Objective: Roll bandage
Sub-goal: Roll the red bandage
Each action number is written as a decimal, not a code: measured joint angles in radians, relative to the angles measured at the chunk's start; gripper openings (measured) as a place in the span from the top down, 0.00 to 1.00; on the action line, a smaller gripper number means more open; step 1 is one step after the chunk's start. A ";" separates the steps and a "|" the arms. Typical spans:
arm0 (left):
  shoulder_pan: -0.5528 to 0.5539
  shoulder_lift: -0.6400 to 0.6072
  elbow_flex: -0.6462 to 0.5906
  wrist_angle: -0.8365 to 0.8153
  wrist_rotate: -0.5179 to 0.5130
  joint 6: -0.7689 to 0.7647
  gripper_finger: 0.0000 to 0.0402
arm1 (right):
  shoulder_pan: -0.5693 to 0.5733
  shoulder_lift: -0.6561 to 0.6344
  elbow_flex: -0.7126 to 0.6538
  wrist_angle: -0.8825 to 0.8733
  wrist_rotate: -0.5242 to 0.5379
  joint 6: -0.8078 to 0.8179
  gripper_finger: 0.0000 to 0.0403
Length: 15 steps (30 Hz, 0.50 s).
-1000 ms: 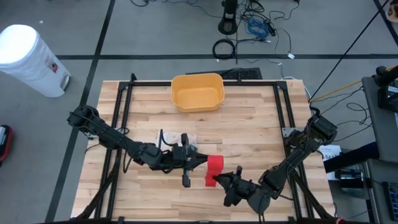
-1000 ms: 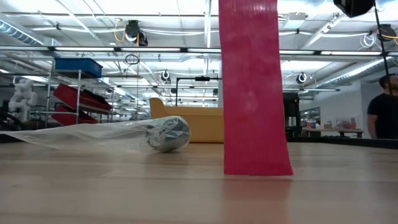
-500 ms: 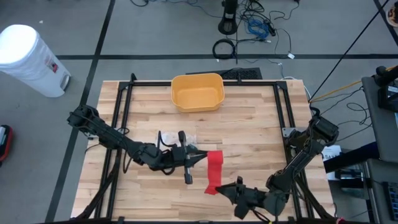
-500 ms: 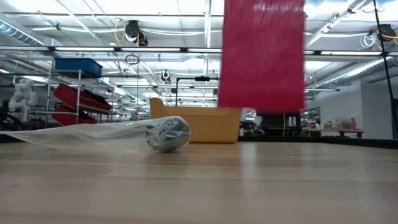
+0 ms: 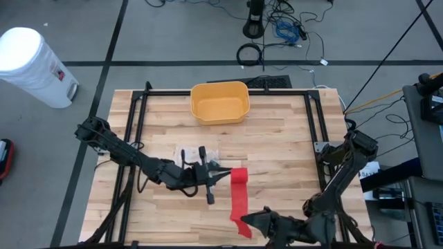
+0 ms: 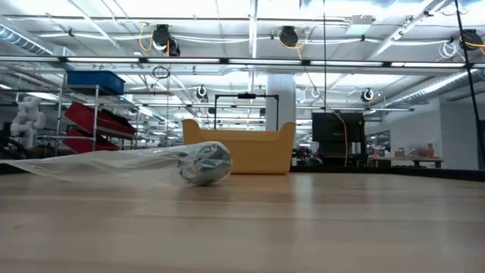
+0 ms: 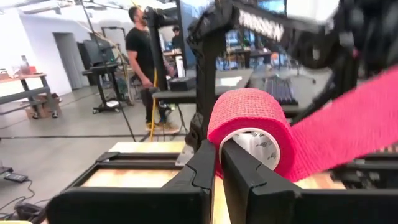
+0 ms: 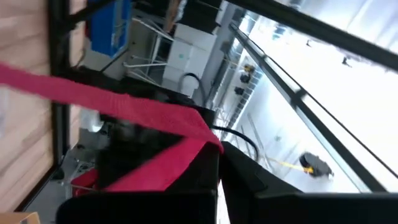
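A red bandage roll (image 5: 239,174) with a white core (image 7: 258,146) hangs above the table's middle, with my left gripper (image 5: 223,174) shut on it and reaching level from the left. A red strip (image 5: 239,200) runs from the roll toward the near edge. Its free end hangs loose past my shut right gripper (image 5: 243,223). The low view shows nothing of the bandage. My left gripper has the roll's wall (image 7: 217,146) between its two fingers; one finger (image 7: 239,171) seems to reach into the core, the other (image 7: 202,171) lies outside. The fingers come level from the table's left. The roll is lifted clear of the table. My right gripper pinches the strip short of its free end (image 8: 202,144) between its fingers, where the strip folds back on itself. It comes from the table's right, about level. The strip (image 8: 93,96) runs off toward the roll, nearly straight and clear of the table.
A yellow bin (image 5: 219,102) stands at the table's far middle. A clear plastic wrapper (image 6: 151,163) lies on the wood just beyond my left gripper. A white can (image 5: 34,66) stands on the floor off the far left corner.
My right gripper has risen and drawn back toward the near edge with the strip. The strip, which hung down to the table, is lifted clear, has left the low view and now stretches longer between roll and gripper. My left gripper has rolled slightly in place.
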 joint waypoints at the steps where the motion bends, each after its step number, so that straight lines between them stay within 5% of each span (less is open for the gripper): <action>1: 0.000 0.000 0.000 -0.015 0.007 0.000 0.95 | -0.002 0.000 0.021 0.000 0.001 0.001 1.00; 15: -0.039 -0.008 0.000 -0.039 0.057 0.037 0.95 | -0.063 -0.001 0.134 0.000 0.064 -0.026 1.00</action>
